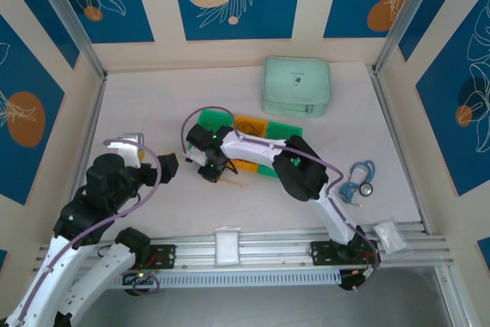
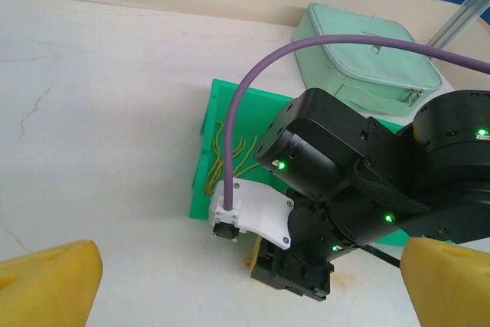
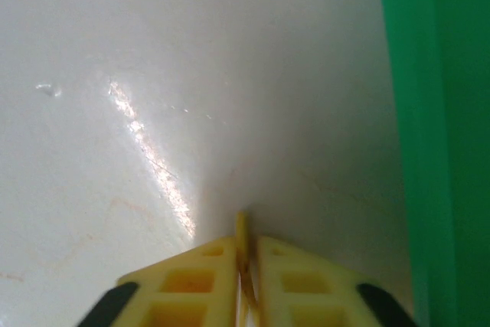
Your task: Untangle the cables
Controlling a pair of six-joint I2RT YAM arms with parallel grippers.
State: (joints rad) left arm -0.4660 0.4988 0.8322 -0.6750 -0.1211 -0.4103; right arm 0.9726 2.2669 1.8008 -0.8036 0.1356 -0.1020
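My right gripper (image 3: 246, 254) is shut on a thin yellow cable (image 3: 240, 227), whose end sticks out between the fingertips just above the white table. From above, that gripper (image 1: 210, 171) points down at the table in front of the green tray (image 1: 216, 119), and a pale yellow strand (image 1: 234, 183) lies beside it. More yellow cables (image 2: 230, 151) lie loose in the green tray (image 2: 200, 189). My left gripper (image 1: 170, 166) hovers open to the left of the right one, its yellow fingertips (image 2: 46, 281) wide apart with nothing between them.
An orange tray (image 1: 249, 123) and a second green tray (image 1: 285, 129) sit beside the first. A mint zip pouch (image 1: 296, 86) lies at the back. A blue looped object (image 1: 358, 180) and a white packet (image 1: 387, 235) are at the right, near the front rail.
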